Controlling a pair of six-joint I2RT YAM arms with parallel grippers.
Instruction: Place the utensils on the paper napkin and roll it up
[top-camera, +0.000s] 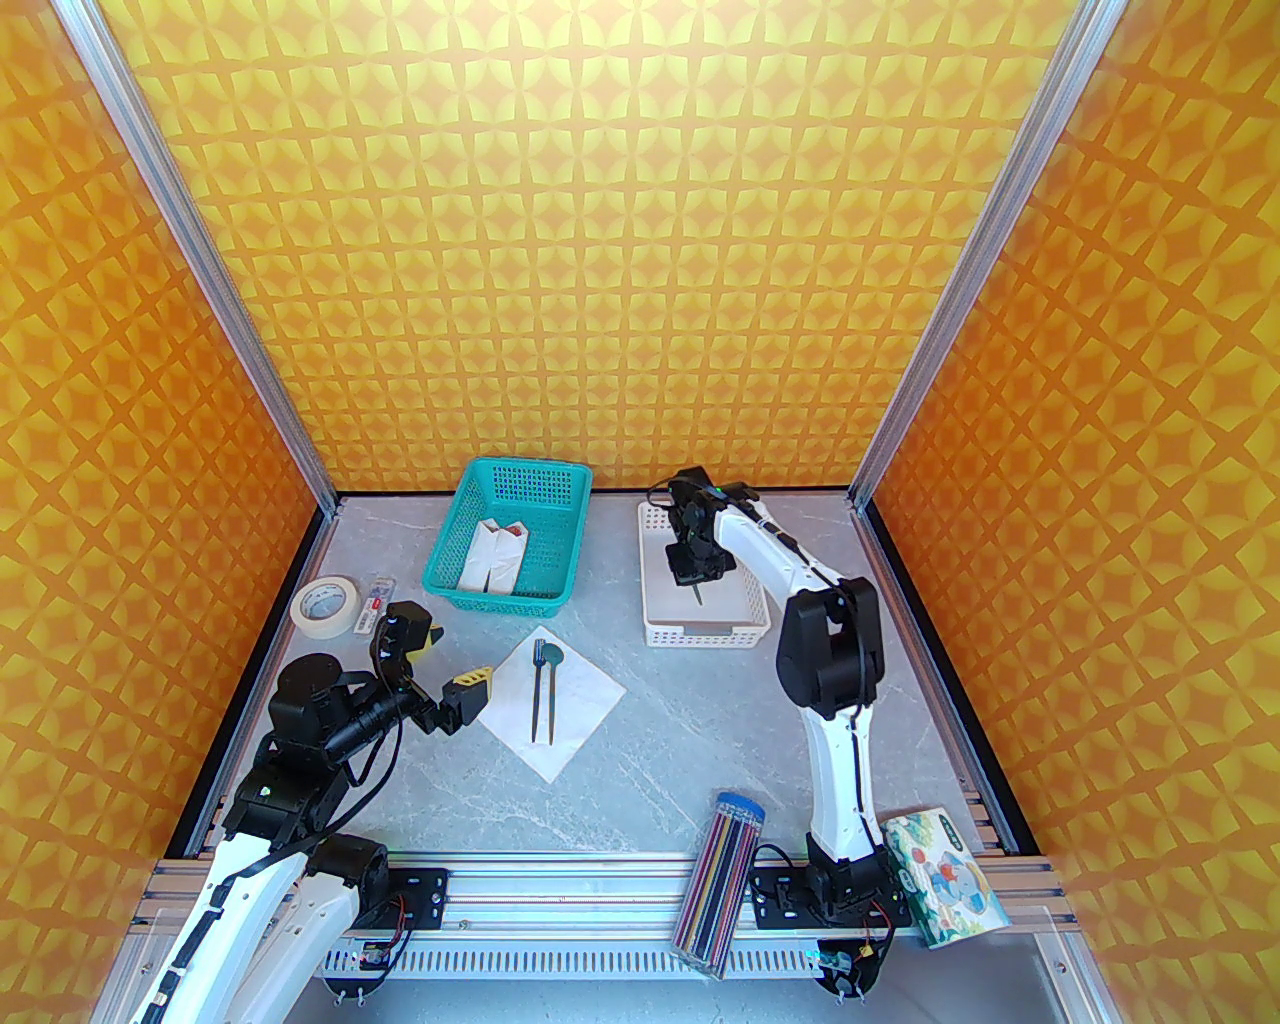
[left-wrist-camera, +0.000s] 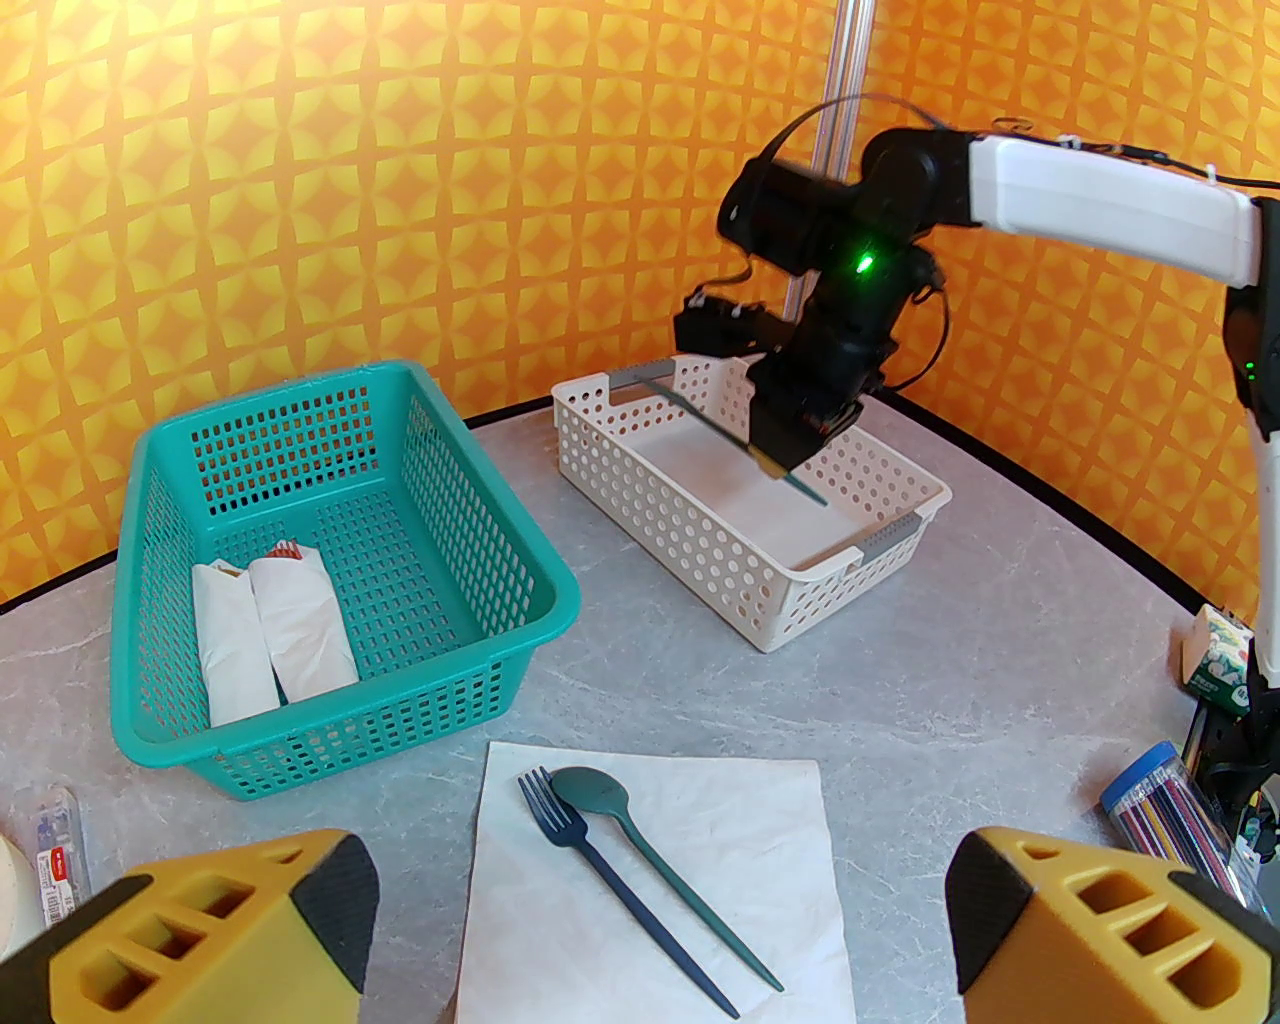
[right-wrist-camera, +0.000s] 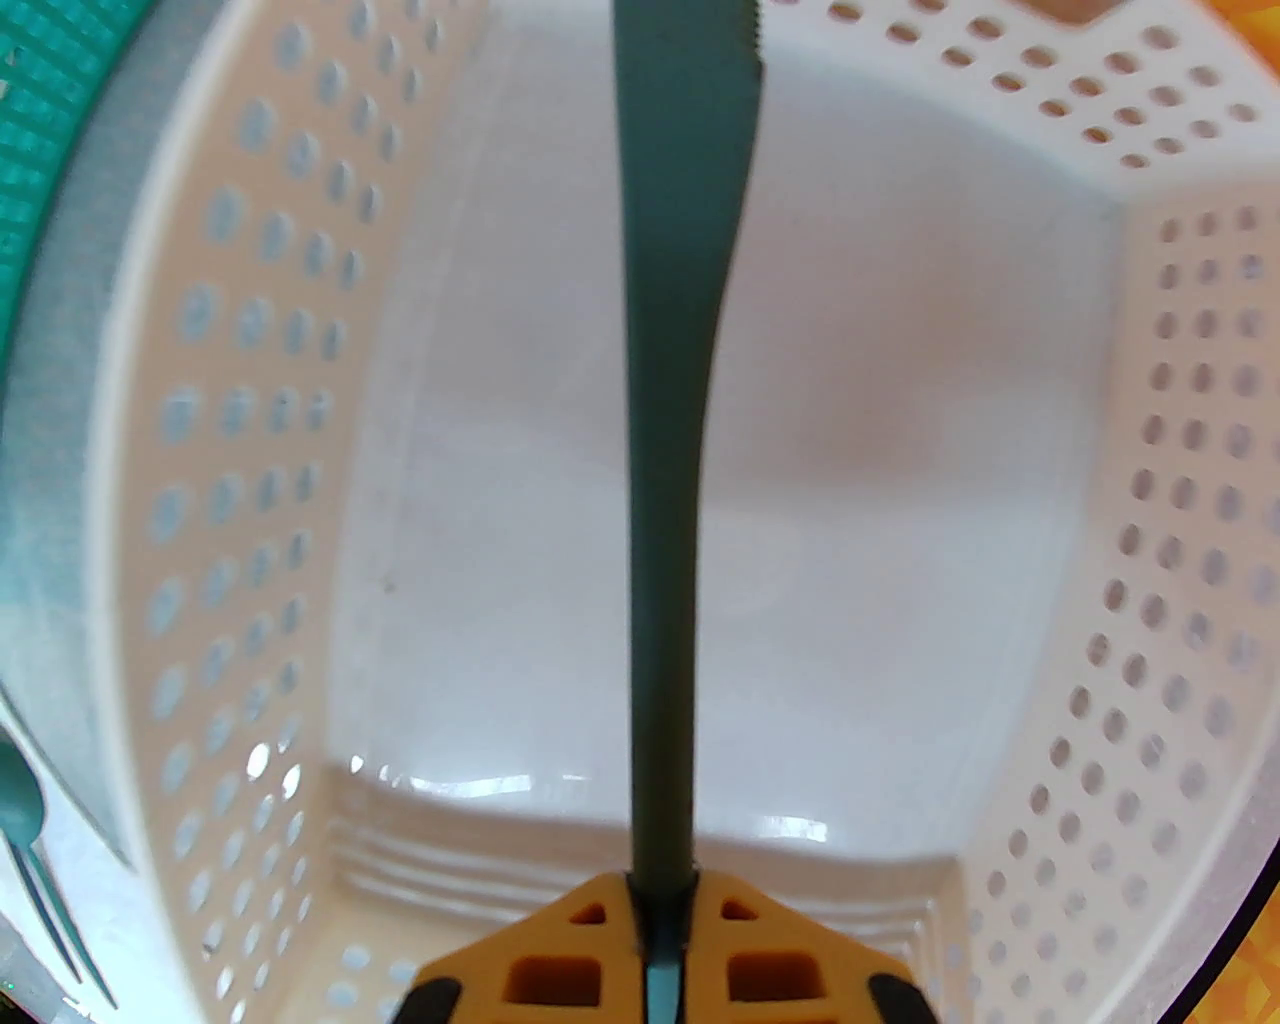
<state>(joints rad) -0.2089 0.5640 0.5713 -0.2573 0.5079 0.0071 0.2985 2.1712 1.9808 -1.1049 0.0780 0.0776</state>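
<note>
We see a grey desk (top-camera: 660, 740) with two white arms reaching over it. A teal basket (top-camera: 455, 535) holding white bundles (top-camera: 495, 555) stands at the far left, and a white basket (top-camera: 700, 632) at the far right. The napkin (top-camera: 590, 700) lies flat on the desk nearer the arms' bases, between the two baskets. A tissue box (top-camera: 945, 880) and a pencil case (top-camera: 722, 885) sit by the right arm's base, and a tape roll (top-camera: 325, 605) lies at the left edge.

The left tool (top-camera: 455, 660), fingers spread wide and holding nothing, sits just beside the napkin's left corner. The right tool (right-wrist-camera: 660, 930) is down inside the white basket, fingers pressed together on the knife (right-wrist-camera: 665, 500), pinching it near its handle end. The blade runs straight out from the fingertips over the basket floor, well apart from the napkin. We cannot tell whether the blade touches that floor.

The fork (left-wrist-camera: 640, 908) and spoon (left-wrist-camera: 690, 897) lie side by side on the napkin, heads toward the baskets, the fork on the left. In the left wrist view they lie between that tool's two fingers.
</note>
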